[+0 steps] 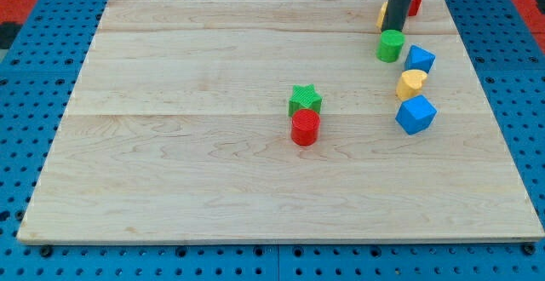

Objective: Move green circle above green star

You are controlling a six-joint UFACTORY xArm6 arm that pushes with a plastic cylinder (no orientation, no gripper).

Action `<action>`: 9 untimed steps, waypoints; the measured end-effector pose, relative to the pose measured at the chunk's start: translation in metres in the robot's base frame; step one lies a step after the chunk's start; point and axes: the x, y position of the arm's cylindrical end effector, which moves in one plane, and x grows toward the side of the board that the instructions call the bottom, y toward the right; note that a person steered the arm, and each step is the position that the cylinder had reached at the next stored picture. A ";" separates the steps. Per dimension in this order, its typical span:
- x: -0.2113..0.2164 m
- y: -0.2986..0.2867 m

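Camera view, the only one. Pale wooden tabletop (213, 162) set on a blue pegboard (25, 145). My tip (396, 30) comes down from the view's top near the tabletop's top right corner, a plain dark rod, so there is no hand to spread, press together or pinch. The tip's end sits just behind the green circle (391, 46), touching it or very nearly; which, cannot be told. Green circle lies near the top right corner, well apart from the green star (304, 100), which sits near the tabletop's centre, slightly right of middle. A red cylinder (305, 129) touches the green star on its bottom side. Behind the rod, partly hidden: a yellow block (383, 14) at its left and a red block (414, 4) at its right, shapes not readable. Toward the right edge, below the green circle: a small blue block (419, 60), a yellow block with a rounded top (411, 84), then a larger blue block (415, 114), strung in a close column.
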 end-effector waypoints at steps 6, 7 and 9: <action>0.021 -0.025; 0.040 -0.028; 0.074 -0.028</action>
